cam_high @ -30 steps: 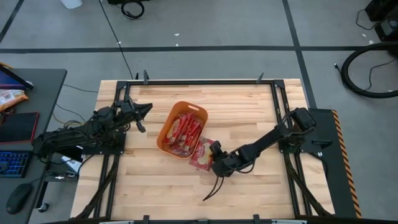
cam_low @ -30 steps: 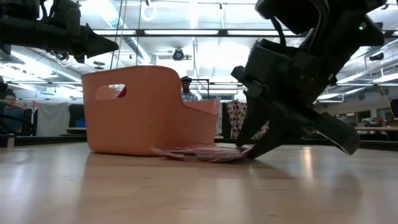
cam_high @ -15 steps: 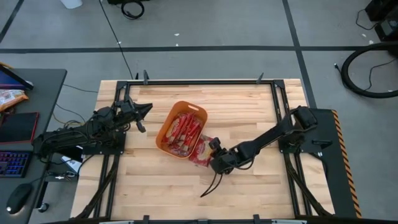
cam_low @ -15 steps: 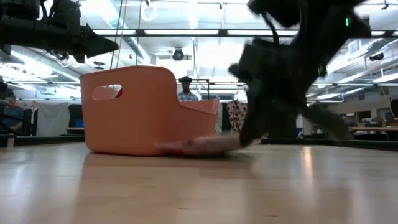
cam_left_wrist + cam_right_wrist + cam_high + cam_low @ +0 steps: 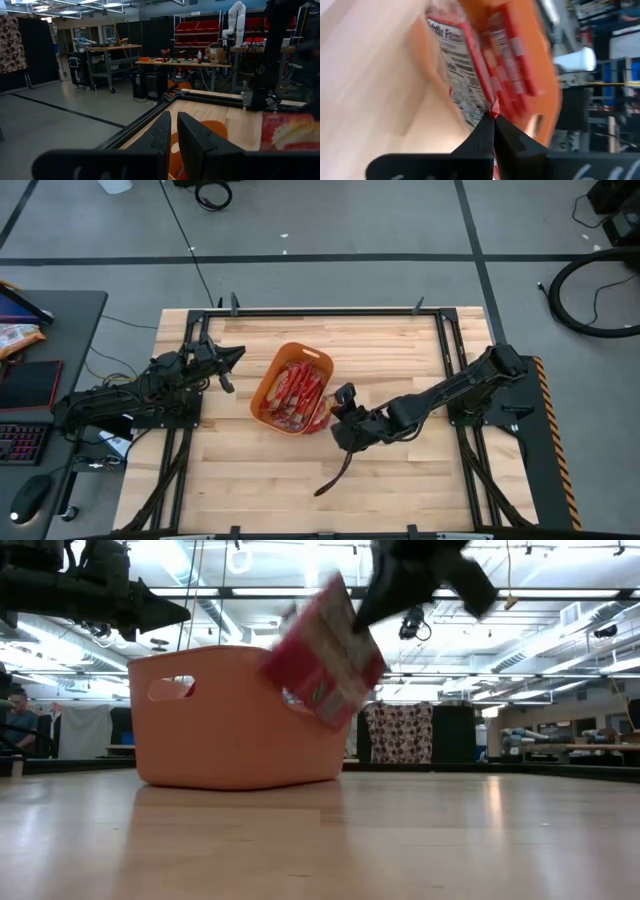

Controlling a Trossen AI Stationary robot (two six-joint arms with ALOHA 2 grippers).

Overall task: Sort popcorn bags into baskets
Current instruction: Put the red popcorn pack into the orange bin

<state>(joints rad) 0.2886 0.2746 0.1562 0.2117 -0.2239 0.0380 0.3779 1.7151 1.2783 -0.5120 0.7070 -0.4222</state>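
Note:
An orange basket (image 5: 270, 395) stands on the wooden table left of centre, with several red popcorn bags (image 5: 295, 388) lying in it. My right gripper (image 5: 336, 410) is at the basket's near right corner, shut on one more red popcorn bag (image 5: 322, 650), which is up in the air beside the basket wall (image 5: 230, 720). My left gripper (image 5: 236, 353) hovers left of the basket, above rim height, fingers shut (image 5: 173, 127) and holding nothing. My right gripper pinches the popcorn bag by a corner of its edge (image 5: 491, 109) between its two fingertips. The bag hangs tilted below the fingers (image 5: 368, 612), its printed back (image 5: 462, 70) toward the wrist camera. It is lifted clear of the table, close beside the basket's rim.
Black frame rails (image 5: 330, 311) run along the table's far edge and both sides. A dark cable (image 5: 335, 475) trails from the right arm onto the bare wood near the front. A desk with a keyboard (image 5: 25, 442) stands off the table's left side.
My right gripper has shut on the popcorn bag that lay flat on the table by the basket. It has then risen and moved toward the basket. The bag has gone from flat on the wood to lifted clear and tilted, level with the basket's rim.

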